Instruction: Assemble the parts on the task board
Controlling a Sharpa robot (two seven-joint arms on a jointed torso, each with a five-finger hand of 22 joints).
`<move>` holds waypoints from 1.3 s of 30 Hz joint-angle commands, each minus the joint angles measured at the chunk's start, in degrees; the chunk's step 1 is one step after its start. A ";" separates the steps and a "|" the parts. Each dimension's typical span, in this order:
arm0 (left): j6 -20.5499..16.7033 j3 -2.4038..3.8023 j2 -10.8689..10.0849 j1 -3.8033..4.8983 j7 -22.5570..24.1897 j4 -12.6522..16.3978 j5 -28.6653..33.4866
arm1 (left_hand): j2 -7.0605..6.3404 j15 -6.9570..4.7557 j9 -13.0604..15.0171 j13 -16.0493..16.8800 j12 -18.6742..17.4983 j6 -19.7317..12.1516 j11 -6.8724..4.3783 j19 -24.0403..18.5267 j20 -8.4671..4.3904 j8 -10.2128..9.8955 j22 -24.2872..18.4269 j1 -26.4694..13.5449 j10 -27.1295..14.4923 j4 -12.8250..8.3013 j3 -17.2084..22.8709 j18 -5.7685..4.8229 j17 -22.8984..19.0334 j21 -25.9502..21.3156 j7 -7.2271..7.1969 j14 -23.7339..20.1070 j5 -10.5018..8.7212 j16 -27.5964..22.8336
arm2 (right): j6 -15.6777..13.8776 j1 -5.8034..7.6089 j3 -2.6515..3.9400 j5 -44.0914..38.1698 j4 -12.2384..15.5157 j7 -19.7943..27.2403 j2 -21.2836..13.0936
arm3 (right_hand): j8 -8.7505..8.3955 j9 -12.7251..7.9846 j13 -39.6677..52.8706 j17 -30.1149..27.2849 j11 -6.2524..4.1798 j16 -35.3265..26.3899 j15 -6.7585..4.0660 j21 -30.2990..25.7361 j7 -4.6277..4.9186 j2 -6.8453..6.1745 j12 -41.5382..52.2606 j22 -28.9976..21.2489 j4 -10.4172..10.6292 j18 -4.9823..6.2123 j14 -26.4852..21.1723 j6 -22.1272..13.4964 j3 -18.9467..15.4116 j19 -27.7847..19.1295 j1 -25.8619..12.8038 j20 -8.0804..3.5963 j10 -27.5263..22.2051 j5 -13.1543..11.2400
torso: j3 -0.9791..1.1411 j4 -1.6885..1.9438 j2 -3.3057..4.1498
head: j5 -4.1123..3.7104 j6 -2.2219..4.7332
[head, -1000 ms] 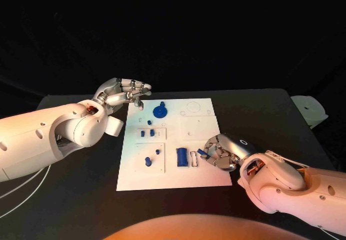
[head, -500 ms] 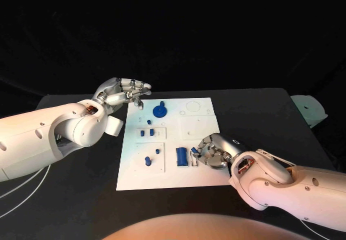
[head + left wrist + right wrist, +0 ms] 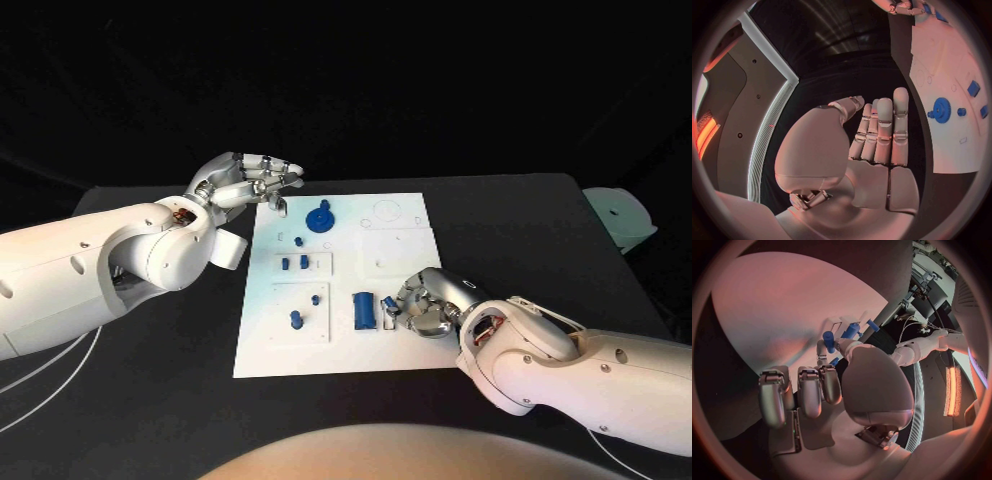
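Right hand (image 3: 428, 303) is held above the task board (image 3: 411, 355), fingers curled beside the long blue block (image 3: 364, 312); we cannot tell if it pinches a small blue part; left hand (image 3: 248, 182) hovers at the board's far left corner, fingers together and bent, holding nothing; blue gear (image 3: 319, 217) lies just beside it; small blue pegs (image 3: 294, 264) sit mid-board.
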 commanded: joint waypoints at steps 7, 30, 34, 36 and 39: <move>0.92 0.03 -0.04 0.06 0.23 0.23 0.22 | 0.72 0.01 0.05 0.10 0.40 -0.38 0.02 0.22 -0.04 0.22 -0.06 0.00 -0.28 0.40 0.11 0.88 -0.06 -0.21 0.14 -0.54 0.05 0.27 | 1.57 -0.07 0.00 -0.38 0.03 -0.37 0.35 | 0.54 5.06 11.51 12.77 -0.34 0.12 -0.45 0.25 -1.15 -0.16 0.42 15.07 -0.67 -0.39 5.56 1.75 0.25 5.89 -1.44 -0.41 3.04 0.23 | -0.02 -0.03 -0.07 | 0.04 -0.33; 1.01 0.03 -0.22 0.06 0.11 0.30 0.22 | 1.02 0.03 0.09 0.10 0.52 -0.35 0.03 0.24 -0.02 0.30 -0.09 -0.15 -0.35 0.63 0.19 0.87 -0.12 -0.28 0.11 -0.55 0.08 0.31 | 2.27 -0.07 0.00 -1.14 -0.38 -0.46 0.70 | 0.90 5.20 11.55 12.67 -0.29 0.06 -0.41 0.25 -1.10 -0.47 0.33 15.07 0.21 -0.39 5.54 1.80 -2.08 5.89 -6.70 -0.42 3.02 -3.13 | -0.04 0.00 -0.05 | 0.06 -0.31; 0.98 0.03 -0.26 0.06 0.07 0.33 0.22 | 1.06 0.02 0.11 0.10 0.55 -0.30 0.02 0.25 -0.02 0.34 -0.10 -0.17 -0.37 0.67 0.19 0.87 -0.14 -0.29 0.09 -0.55 0.08 0.33 | 2.31 -0.07 0.00 -1.22 -0.53 -0.43 0.73 | 0.80 5.04 11.39 12.61 -0.15 0.02 -0.30 0.25 -0.95 -0.65 -0.04 15.07 0.32 -0.39 5.52 1.75 -3.40 5.89 -9.29 -0.32 2.85 -5.99 | -0.04 -0.07 -0.05 | 0.11 -0.28; 0.97 0.03 -0.26 0.06 0.06 0.33 0.22 | 1.06 0.02 0.11 0.10 0.55 -0.30 0.02 0.25 -0.02 0.34 -0.10 -0.17 -0.37 0.67 0.19 0.87 -0.14 -0.29 0.09 -0.55 0.08 0.33 | 2.39 -0.07 0.00 -1.25 -0.58 -0.42 0.75 | 0.83 5.02 11.37 12.52 -0.16 -0.03 -0.30 0.25 -0.96 -1.25 -0.13 15.07 0.20 -0.39 5.50 1.79 -5.27 5.89 -10.84 -0.32 2.81 -1.20 | -0.03 -0.06 -0.05 | 0.10 -0.29; 0.95 0.03 -0.25 0.07 0.04 0.33 0.22 | 1.06 0.02 0.11 0.10 0.55 -0.30 0.02 0.25 -0.02 0.34 -0.10 -0.17 -0.37 0.67 0.19 0.87 -0.14 -0.29 0.09 -0.55 0.08 0.33 | 2.46 -0.07 0.00 -1.27 -0.63 -0.40 0.77 | 0.77 4.98 11.24 12.49 -0.11 -0.05 -0.28 0.25 -0.90 -1.40 -0.42 15.07 0.31 -0.39 5.49 1.69 -6.16 5.89 -11.50 -0.31 2.69 -0.79 | -0.04 -0.02 -0.10 | 0.05 -0.28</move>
